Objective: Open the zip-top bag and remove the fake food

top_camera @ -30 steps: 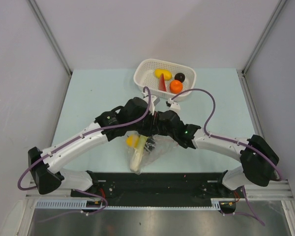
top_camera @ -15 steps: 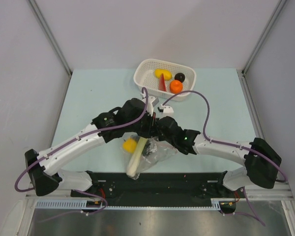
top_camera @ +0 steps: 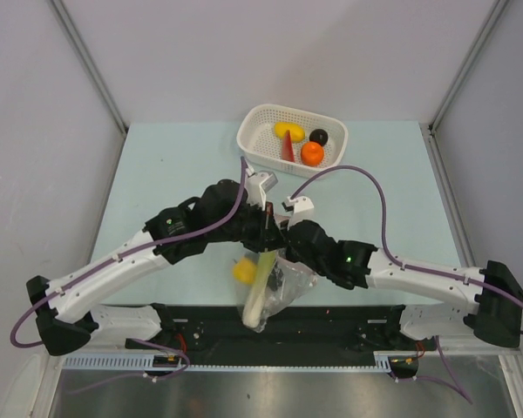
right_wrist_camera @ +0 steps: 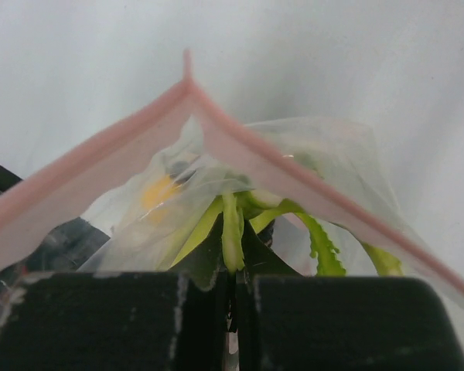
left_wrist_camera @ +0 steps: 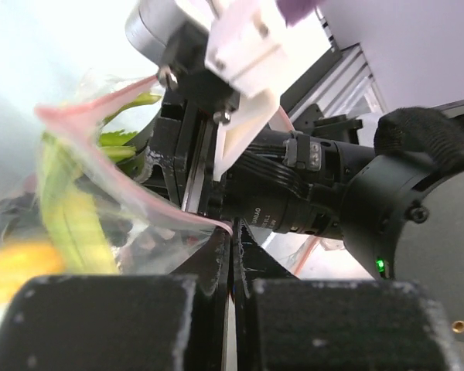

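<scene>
Pinching the bag (top_camera: 288,277) at its pink strip (right_wrist_camera: 131,131), you have the left gripper clamped shut on plastic and the right on a green leaf: the left gripper (left_wrist_camera: 232,259) and the right gripper (right_wrist_camera: 237,280) sit nearly touching, facing each other. The bag hangs just below them, with a lemon (top_camera: 242,271) and a green-white stalk (top_camera: 260,294) inside. You appear to be in the removing step. Next, hold the bag with the left gripper and draw the stalk out with the right. A jerk could slip a lip free.

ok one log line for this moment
left gripper: shut on zip-top bag | right gripper: shut on green stalk | green stalk: inside bag | white basket: other fake food
</scene>
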